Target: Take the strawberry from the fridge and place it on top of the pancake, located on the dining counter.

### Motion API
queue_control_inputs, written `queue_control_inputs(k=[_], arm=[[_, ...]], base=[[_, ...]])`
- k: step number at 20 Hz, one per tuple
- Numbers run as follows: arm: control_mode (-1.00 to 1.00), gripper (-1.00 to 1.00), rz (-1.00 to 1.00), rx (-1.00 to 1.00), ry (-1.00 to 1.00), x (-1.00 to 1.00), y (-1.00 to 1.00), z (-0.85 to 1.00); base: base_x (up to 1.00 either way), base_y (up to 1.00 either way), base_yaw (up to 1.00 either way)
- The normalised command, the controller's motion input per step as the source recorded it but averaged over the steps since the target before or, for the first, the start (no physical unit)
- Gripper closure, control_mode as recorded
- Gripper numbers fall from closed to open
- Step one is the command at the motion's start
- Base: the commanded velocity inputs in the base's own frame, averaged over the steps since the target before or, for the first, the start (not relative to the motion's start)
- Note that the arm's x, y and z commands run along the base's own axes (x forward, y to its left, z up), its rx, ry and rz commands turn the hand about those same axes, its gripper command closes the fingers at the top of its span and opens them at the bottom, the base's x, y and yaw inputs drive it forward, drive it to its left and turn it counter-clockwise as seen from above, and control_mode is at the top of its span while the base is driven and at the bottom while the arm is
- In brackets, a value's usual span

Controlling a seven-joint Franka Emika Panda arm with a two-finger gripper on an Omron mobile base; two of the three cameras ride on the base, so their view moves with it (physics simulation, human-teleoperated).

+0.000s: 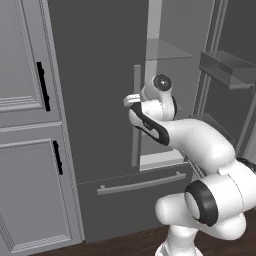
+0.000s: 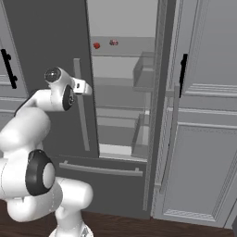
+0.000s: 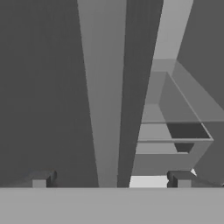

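Facing the fridge point(image 2: 46, 37), the gripper point(image 3: 111, 179) was held with fingers apart near the left door's handle point(image 3: 103, 96); the strawberry point(image 2: 96, 45) sat on an upper shelf, so that door would best be cleared before reaching in.

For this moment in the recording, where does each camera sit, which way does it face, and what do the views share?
Left base view: behind the arm's left, facing the fridge; white arm at lower right.
Right base view: behind its right, looking into the open fridge at the strawberry; arm at lower left.
Hand view: on the hand, looking along the open gripper at the door handle.
Shared: both base views show that handle and the bottom drawer.
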Motion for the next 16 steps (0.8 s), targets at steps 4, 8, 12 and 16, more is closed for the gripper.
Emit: queue_control_inputs(k=[4, 8, 12, 16], arm=[[-1.0, -1.0, -0.01, -0.01, 0.01, 0.38, 0.08, 0.0], [-1.0, -1.0, 0.0, 0.0, 0.0, 0.47, 0.06, 0.0], [-1.0, -1.0, 0.0, 0.0, 0.0, 0.59, 0.01, 0.0], [-1.0, -1.0, 0.0, 0.0, 0.0, 0.62, 0.0, -0.01]], base=[[0.0, 0.0, 0.0], [0.0, 0.0, 0.0], [0.0, 0.0, 0.0], [0.0, 0.0, 0.0]])
